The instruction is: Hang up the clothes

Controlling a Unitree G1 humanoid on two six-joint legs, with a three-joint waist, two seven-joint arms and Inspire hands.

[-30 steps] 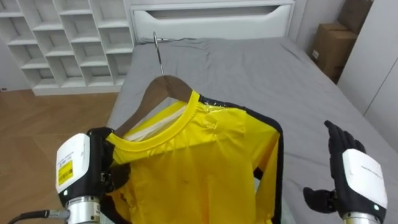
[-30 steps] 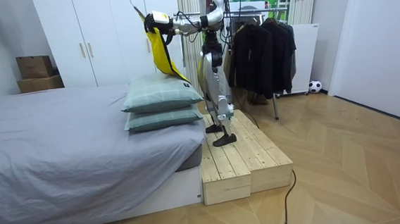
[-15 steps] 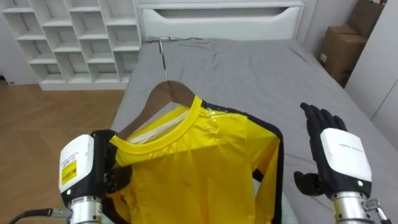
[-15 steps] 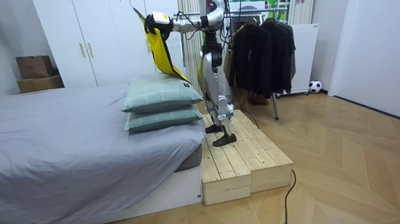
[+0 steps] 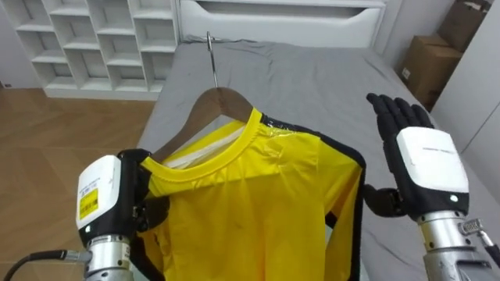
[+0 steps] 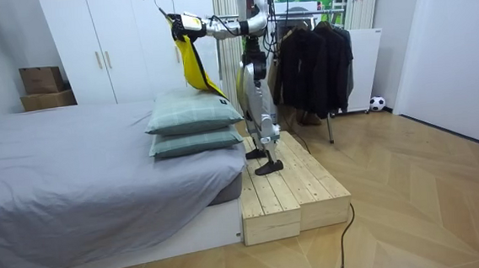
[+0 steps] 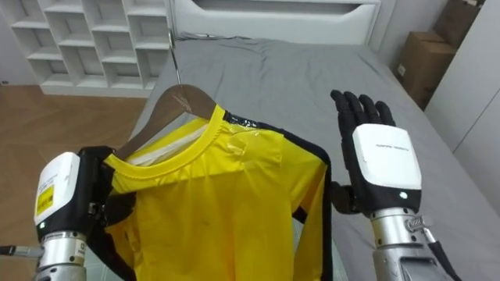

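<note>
Your right hand [image 5: 418, 160] is rising beside the yellow, black-trimmed T-shirt [image 5: 258, 203]. It is higher and nearer the sleeve than a second ago, with fingers released and straight, touching nothing. Your left hand [image 5: 109, 207] is staying clenched round the shoulder end of the brown wooden hanger [image 5: 219, 105], holding the shirt up over the grey bed [image 5: 312, 86]. You are probably bringing the free hand in to steady the garment. The room view is adding what the eye views are missing: the row of dark hanging garments [image 6: 314, 57] is behind the robot, so a turn on the pale wooden platform [image 6: 290, 190] is likely ahead.
</note>
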